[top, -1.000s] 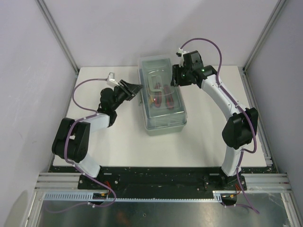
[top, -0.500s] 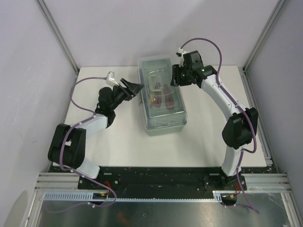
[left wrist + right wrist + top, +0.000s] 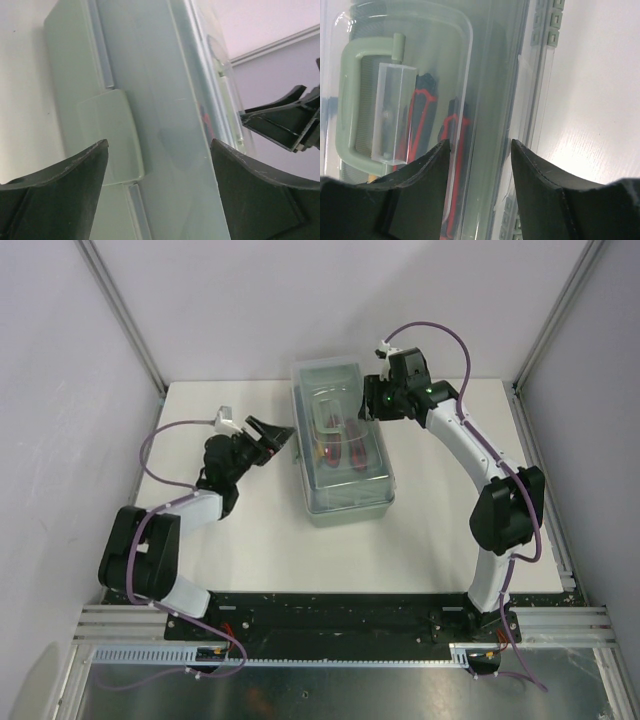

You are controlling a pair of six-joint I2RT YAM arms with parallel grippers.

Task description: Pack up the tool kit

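The tool kit (image 3: pixel 350 495) is sitting in the middle of the bench (image 3: pixel 420 540), clear lid (image 3: pixel 330 380) down, red-handled tools (image 3: pixel 420 120) showing inside; packing appears nearly done, with latching perhaps remaining. The left end effector (image 3: pixel 272 432) is gaping wide and empty beside the side latch (image 3: pixel 112 135); farther back, the right end effector (image 3: pixel 372 400) is hovering half-open, empty, over the lid's right edge.

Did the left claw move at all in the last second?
Yes. The left claw has drawn back to the left, away from the box, which has stayed put.
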